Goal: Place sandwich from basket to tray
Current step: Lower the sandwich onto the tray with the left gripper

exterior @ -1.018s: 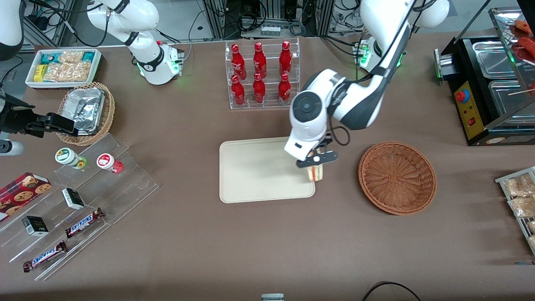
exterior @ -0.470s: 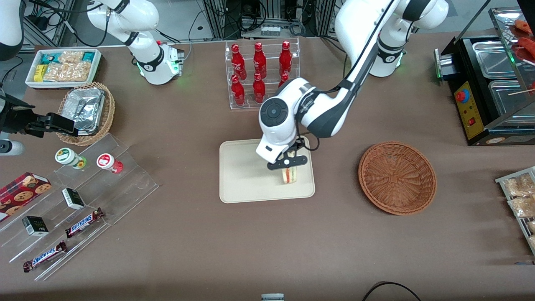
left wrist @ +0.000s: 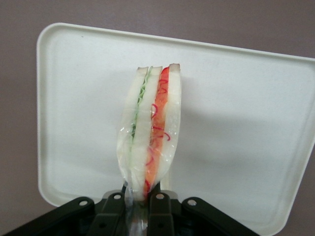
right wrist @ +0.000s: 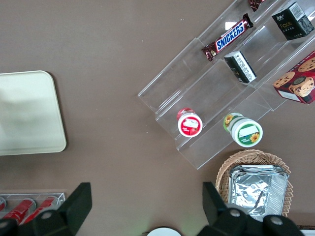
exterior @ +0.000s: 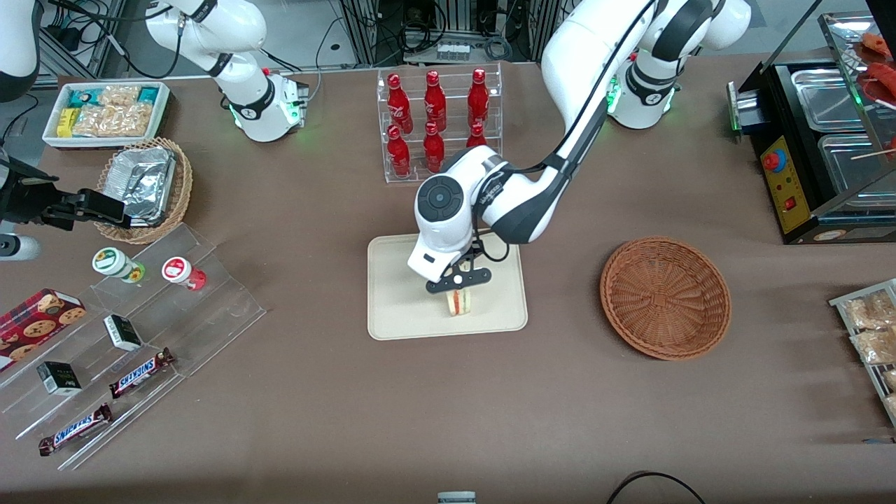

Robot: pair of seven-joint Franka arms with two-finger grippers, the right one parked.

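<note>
My gripper (exterior: 458,285) is pinching the sandwich (exterior: 459,302) by its wrapped end, jaws pressed on the plastic film, wedge hanging over the tray (exterior: 392,308), roughly mid-tray and toward the edge nearest the front cam. In the wrist view the sandwich (left wrist: 150,135) sits between my fingertips (left wrist: 117,209) with the tray (left wrist: 246,123) under it. The basket (exterior: 665,297) is empty now, well apart toward my arm's end of the table.

Risks, as I judge them: grip is on a thin bit of wrap, so the wedge could slip or swing out before I'm low enough. If I let go from height it prob. topples flat or bounces; it's standing on edge, narrow base, won't stay upright. Film may also cling to a pad and drag the sandwich on release. Can't tell how much gap is left to the tray surface.

Around: rack of red bottles (exterior: 435,122) farther from the front cam than the tray, close to my wrist, so a careless lift could clip it. Nothing else sits on the tray; nothing blocks the drop.
</note>
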